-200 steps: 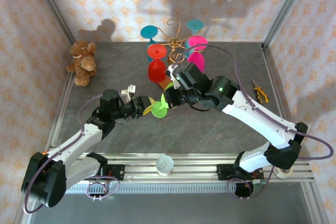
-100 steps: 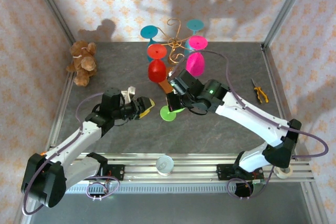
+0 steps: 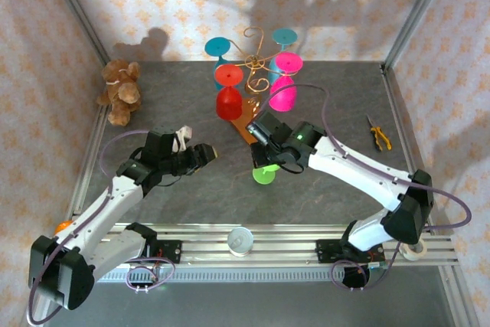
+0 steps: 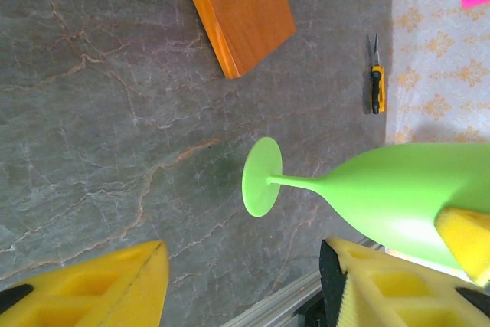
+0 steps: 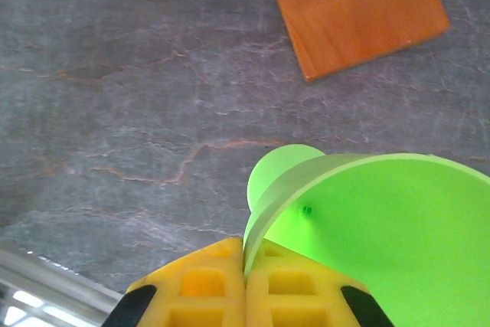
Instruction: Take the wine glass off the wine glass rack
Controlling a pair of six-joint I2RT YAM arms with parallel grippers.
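Rim of wine glass (image 5: 383, 220) sits pinched in right gripper (image 5: 245, 259).

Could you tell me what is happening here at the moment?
The right gripper is shut on the rim of a green wine glass, holding it clear of the wine glass rack, over the table in front of the wooden base. The left gripper stands open to its left, apart from the glass. A red glass and a pink glass hang on the rack.

Green wine glass (image 3: 263, 174), foot down, clear of the gold wire rack (image 3: 255, 59).
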